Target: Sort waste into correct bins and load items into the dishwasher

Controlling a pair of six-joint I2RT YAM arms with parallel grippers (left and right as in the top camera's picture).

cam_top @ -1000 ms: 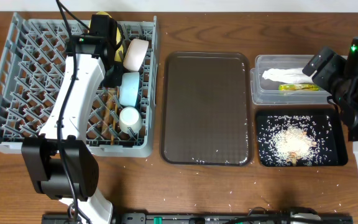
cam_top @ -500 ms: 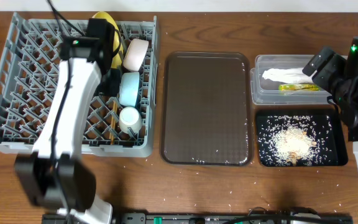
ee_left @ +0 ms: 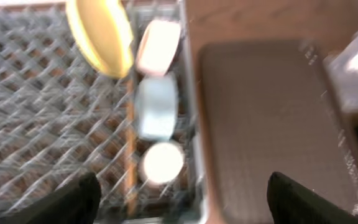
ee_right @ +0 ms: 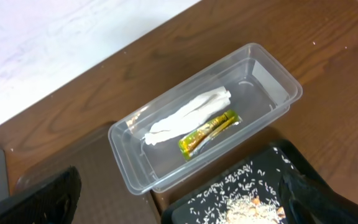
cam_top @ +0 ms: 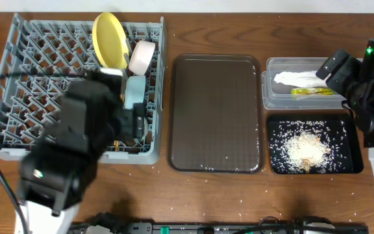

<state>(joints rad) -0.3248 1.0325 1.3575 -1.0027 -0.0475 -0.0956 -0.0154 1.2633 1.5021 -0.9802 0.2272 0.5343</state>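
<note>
Upper left: grey rack (cam_top: 18,84) holds yellow plate (cam_top: 108,40) upright, with pinkish bowl (cam_top: 141,56) and blue bowl (cam_top: 135,91) beside it. Left claw (ee_left: 178,199) apart, empty. Right side: clear tub (cam_top: 284,63) holds tissue (cam_top: 300,78) and wrapper (cam_top: 310,91); rice (cam_top: 306,148) lies in black tray (cam_top: 271,166). Right claw (ee_right: 185,202) apart. Brown wooden tabletop (cam_top: 239,26).

No legible text, label, brand or number in any view; the snack wrapper (ee_right: 207,131) is too small to read.

I'm seeing a wood-grain bench (cam_top: 226,26) with a soft sheen, a matt grey plastic rack (cam_top: 18,78), a glossy clear plastic tub (ee_right: 266,68), and a finely textured brown serving tray (cam_top: 216,110).
</note>
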